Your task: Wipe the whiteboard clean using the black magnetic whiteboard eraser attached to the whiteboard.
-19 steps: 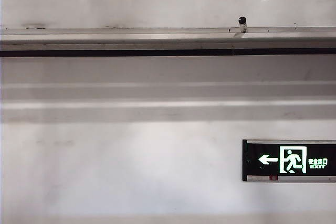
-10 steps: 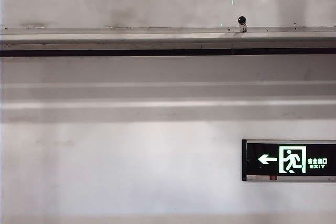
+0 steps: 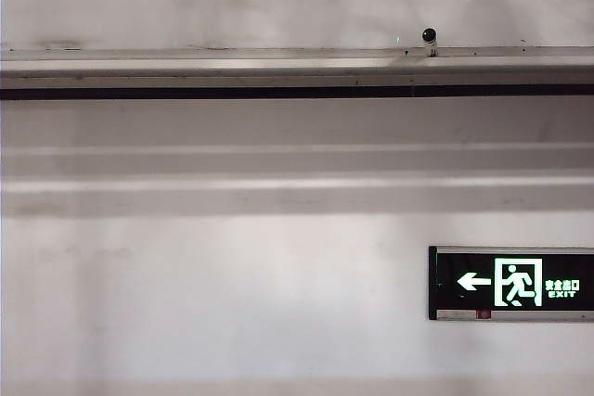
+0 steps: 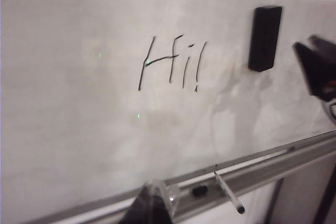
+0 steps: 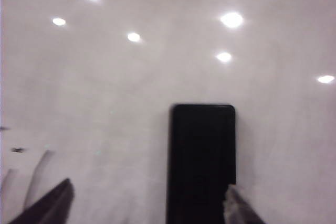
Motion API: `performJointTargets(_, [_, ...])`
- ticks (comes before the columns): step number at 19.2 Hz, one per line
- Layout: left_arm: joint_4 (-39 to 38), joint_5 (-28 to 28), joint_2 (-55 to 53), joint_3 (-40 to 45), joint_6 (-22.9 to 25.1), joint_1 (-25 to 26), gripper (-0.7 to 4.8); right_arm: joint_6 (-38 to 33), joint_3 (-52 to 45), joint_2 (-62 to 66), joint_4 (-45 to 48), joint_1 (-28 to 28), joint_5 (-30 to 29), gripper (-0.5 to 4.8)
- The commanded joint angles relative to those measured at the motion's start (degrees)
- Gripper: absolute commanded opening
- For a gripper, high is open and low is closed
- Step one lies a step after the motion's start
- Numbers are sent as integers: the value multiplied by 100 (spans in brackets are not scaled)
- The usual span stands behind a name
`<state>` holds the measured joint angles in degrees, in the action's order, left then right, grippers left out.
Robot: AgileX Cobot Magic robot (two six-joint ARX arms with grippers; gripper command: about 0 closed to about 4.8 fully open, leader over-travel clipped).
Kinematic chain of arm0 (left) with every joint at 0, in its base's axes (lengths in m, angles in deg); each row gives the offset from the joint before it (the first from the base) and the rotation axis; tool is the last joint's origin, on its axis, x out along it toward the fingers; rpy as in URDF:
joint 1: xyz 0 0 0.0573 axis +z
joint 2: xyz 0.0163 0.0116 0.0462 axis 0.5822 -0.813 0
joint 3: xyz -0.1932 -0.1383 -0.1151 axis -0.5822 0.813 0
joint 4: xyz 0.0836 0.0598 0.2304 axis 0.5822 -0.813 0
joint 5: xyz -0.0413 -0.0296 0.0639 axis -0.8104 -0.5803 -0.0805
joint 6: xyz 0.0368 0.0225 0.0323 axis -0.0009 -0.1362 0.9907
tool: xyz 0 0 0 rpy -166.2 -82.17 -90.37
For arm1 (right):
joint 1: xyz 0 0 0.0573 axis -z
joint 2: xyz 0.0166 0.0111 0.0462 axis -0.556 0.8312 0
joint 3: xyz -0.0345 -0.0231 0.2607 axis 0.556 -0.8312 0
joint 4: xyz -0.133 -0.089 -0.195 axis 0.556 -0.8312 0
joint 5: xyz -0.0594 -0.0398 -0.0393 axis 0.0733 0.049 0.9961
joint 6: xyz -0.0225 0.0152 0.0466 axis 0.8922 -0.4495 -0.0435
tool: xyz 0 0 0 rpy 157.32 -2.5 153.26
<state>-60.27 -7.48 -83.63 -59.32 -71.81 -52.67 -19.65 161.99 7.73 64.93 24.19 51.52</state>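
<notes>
On the whiteboard (image 4: pixel 79 140), one eraser (image 5: pixel 202 163), right gripper (image 5: pixel 149 200) fingers apart, left gripper (image 4: pixel 152 208) closed

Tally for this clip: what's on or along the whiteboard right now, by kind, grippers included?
Black eraser on the whiteboard: 1
Handwritten "Hi!": 1
Marker on the rail: 1
Small dark object on the rail: 1
Left tool, shut: 1
Right tool, open at the eraser: 1
Total: 6

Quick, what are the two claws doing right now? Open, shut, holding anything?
Left claw: shut, holding nothing, near the whiteboard rail.
Right claw: open, holding nothing, fingers either side of the black eraser.
</notes>
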Motion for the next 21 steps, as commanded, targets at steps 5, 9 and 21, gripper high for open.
performJointTargets(5, [146,105,9,-28,105,7,-5,361,916,743,260,-26,304,409])
performJointTargets(9, [219,101,9,-28,103,7,-5,354,1370,1178,258,-24,533,409])
performJointTargets(21, [323,103,9,-28,103,7,-5,4,1561,1755,210,262,774,394])
